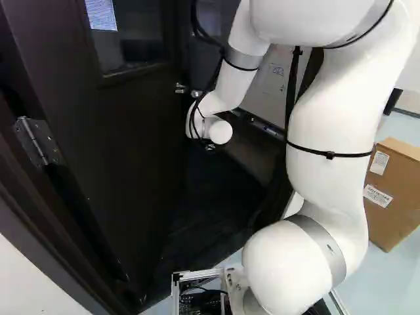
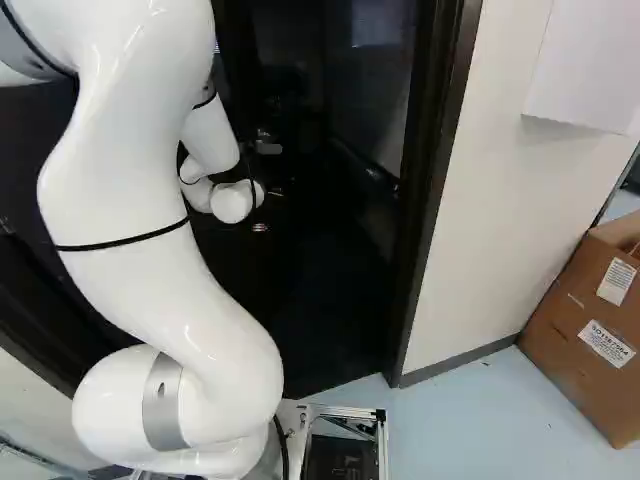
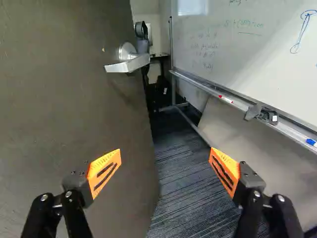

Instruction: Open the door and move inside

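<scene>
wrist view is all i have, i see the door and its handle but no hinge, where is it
Observer: A hinge shows at the left of the left base view, so the door hangs on the doorway's left side.
Operator: ok, and what does the other side of the doorway look like
Observer: A dark frame post stands there in the right base view, with a pale wall beyond it.
Operator: anything standing near that wall i should mind
Observer: Yes, a cardboard box, right of the doorway, close by the wall.
</scene>
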